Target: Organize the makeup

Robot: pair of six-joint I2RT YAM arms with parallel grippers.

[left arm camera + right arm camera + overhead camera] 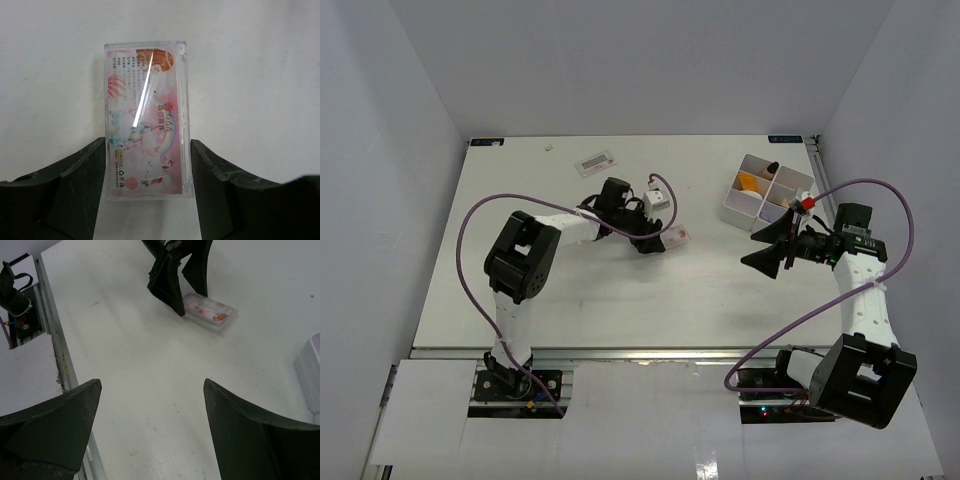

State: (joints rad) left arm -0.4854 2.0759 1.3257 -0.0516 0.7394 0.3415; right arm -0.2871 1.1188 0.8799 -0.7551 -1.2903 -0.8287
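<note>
A flat clear packet [146, 120] with a pink printed card sits between the two black fingers of my left gripper [148, 200], which is shut on its near end. In the top view the left gripper [653, 240] holds this packet [677, 235] low over the table's middle. The right wrist view shows the same packet [210, 310] by the left gripper's fingers [167, 285]. A second flat packet [596, 158] lies at the back. My right gripper [770, 245] is open and empty, below the white tray [735, 208]; it also shows in its own view [152, 382].
The tray's compartments hold an orange item [748, 181], a dark-capped piece [772, 165] and a tan item [778, 209]. A tray corner [310, 365] shows in the right wrist view. The table's near rail [55, 355] runs at that view's left. White walls enclose the table.
</note>
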